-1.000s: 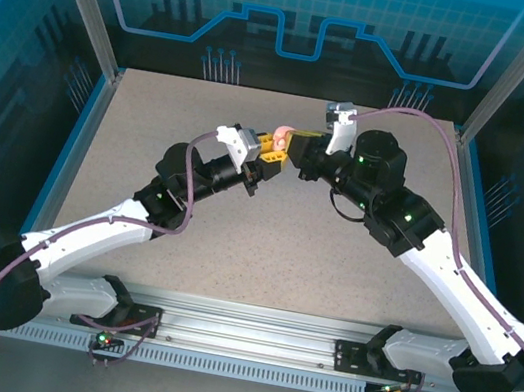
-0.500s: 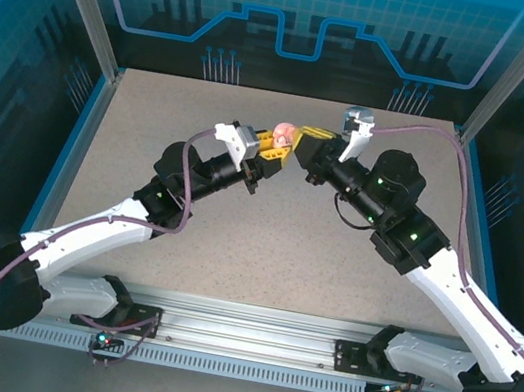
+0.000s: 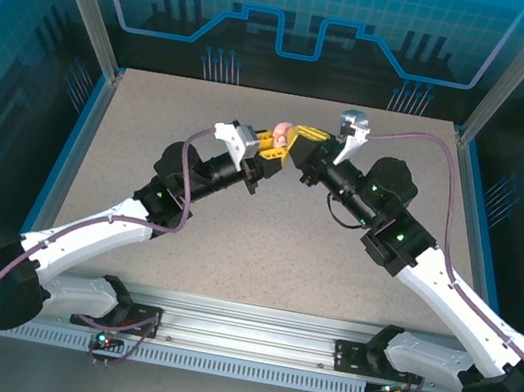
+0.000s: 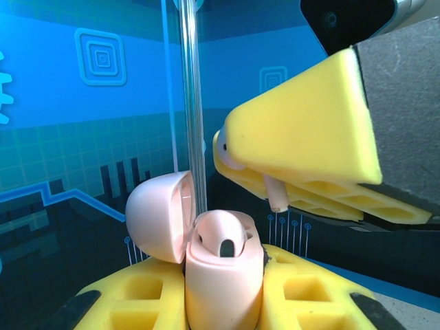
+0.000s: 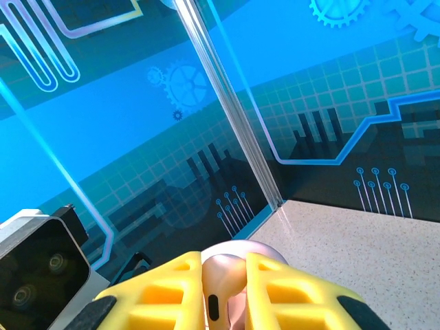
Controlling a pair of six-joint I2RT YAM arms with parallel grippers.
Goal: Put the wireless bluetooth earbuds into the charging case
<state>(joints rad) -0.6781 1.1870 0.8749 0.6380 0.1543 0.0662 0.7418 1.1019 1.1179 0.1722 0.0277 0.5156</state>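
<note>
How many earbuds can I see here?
2: a pink earbud pinched in the right fingers, just above the open case held in the left fingers. Another is seated inside the case.

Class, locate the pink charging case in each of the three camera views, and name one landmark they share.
Top external: pink case back centre, between left gripper and right gripper.
Left wrist: case bottom centre, lid open leftward, clamped.
Right wrist: probably the pale dome beyond the held earbud.
Shared landmark: right gripper's yellow fingers.
</note>
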